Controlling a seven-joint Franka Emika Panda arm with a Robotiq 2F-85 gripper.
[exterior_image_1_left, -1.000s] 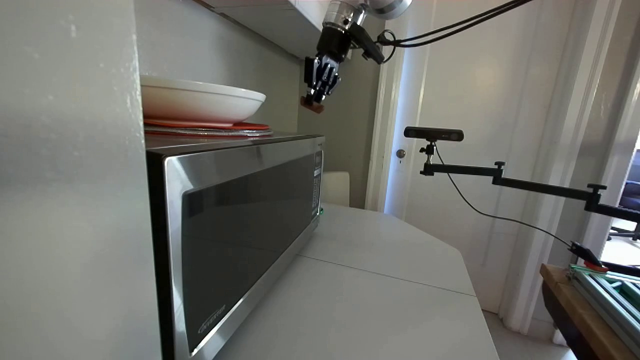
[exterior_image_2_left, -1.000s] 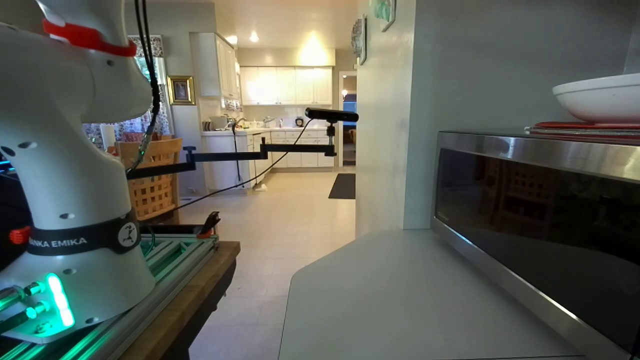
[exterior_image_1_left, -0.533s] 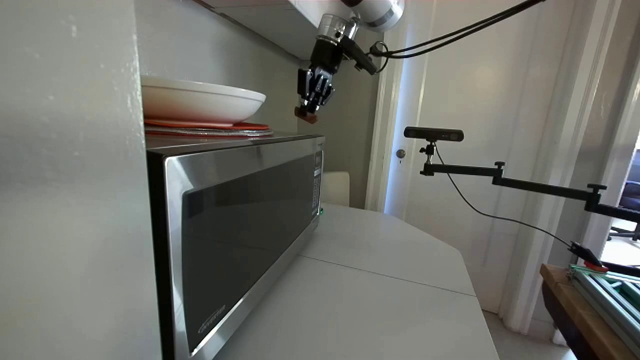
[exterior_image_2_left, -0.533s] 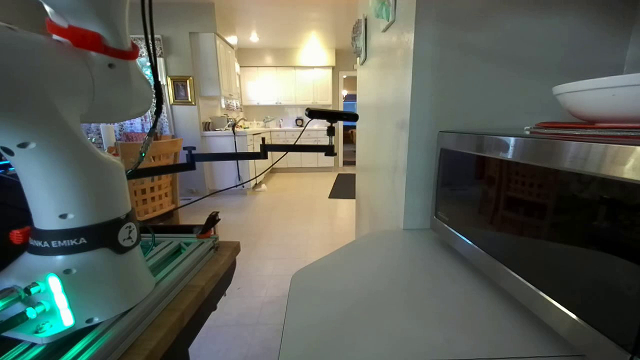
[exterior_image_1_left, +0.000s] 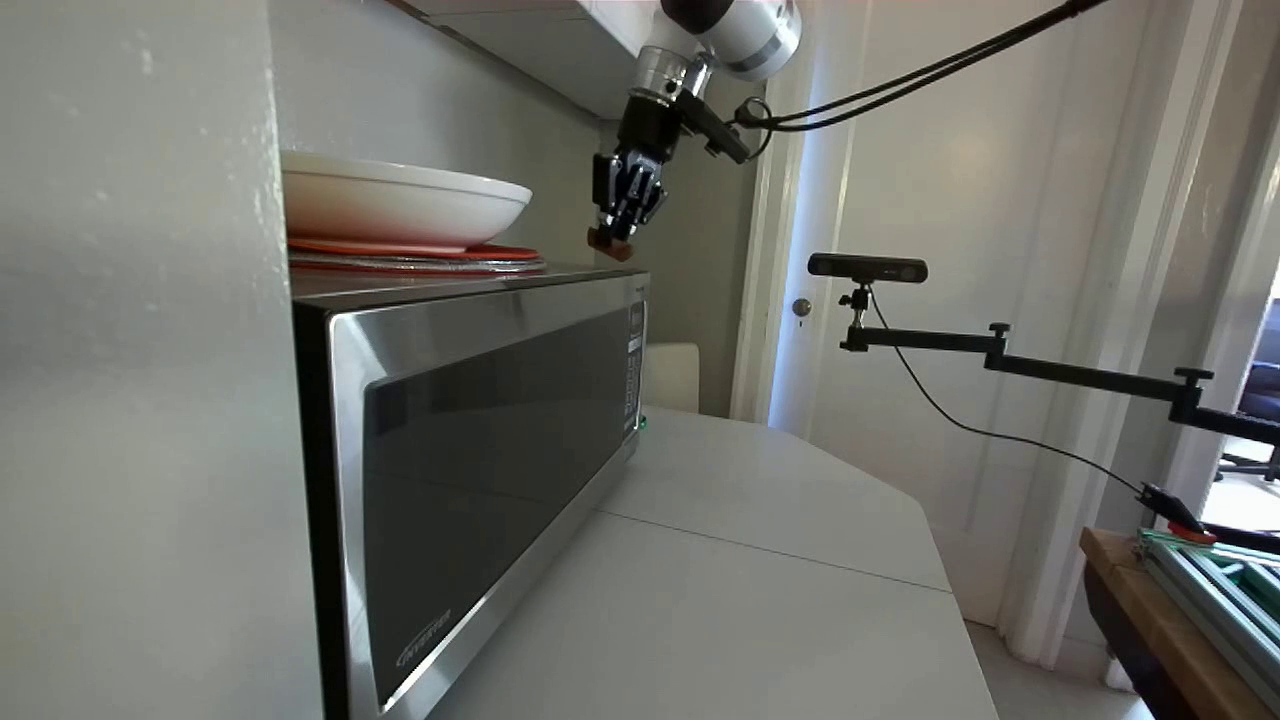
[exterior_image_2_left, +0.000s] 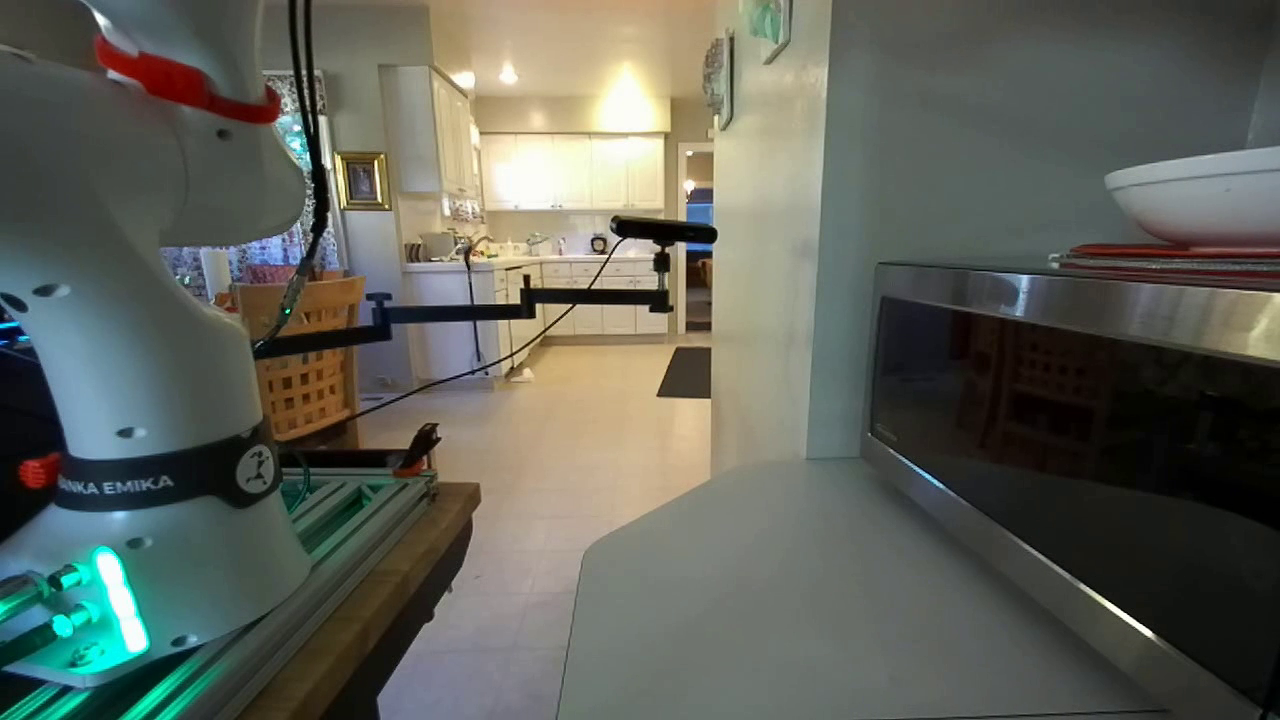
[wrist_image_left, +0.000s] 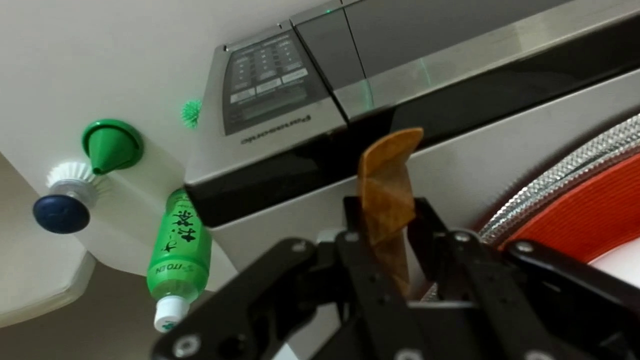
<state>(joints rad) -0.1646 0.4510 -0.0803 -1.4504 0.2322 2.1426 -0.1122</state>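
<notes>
the 2 fingers (wrist_image_left: 429, 220) pinch a brown piece (wrist_image_left: 387, 185), which stands out past their tips. it is above the microwave (exterior_image_1_left: 490, 420), toward the far edge of the worktop (exterior_image_1_left: 750, 560).

White counter (exterior_image_1_left: 770, 600) with microwave (exterior_image_1_left: 490, 470), funnel (wrist_image_left: 113, 147)

End effector (wrist_image_left: 387, 215): we count one
Brown piece (wrist_image_left: 387, 190): we count one
Microwave (exterior_image_1_left: 500, 420): one
White bowl (exterior_image_1_left: 400, 205): one
Red and silver flat pieces (wrist_image_left: 585, 210): at least two, we cannot tell exactly
Green bottle (wrist_image_left: 180, 255): one
Green funnel (wrist_image_left: 112, 147): one
Blue-knobbed brush (wrist_image_left: 61, 214): one
Spiky green item (wrist_image_left: 191, 114): we see one
Robot arm (exterior_image_2_left: 150, 370): one
Mounted camera (exterior_image_1_left: 867, 267): one
Wall hangings (exterior_image_2_left: 362, 181): we count three
Floor mat (exterior_image_2_left: 685, 372): one
</notes>
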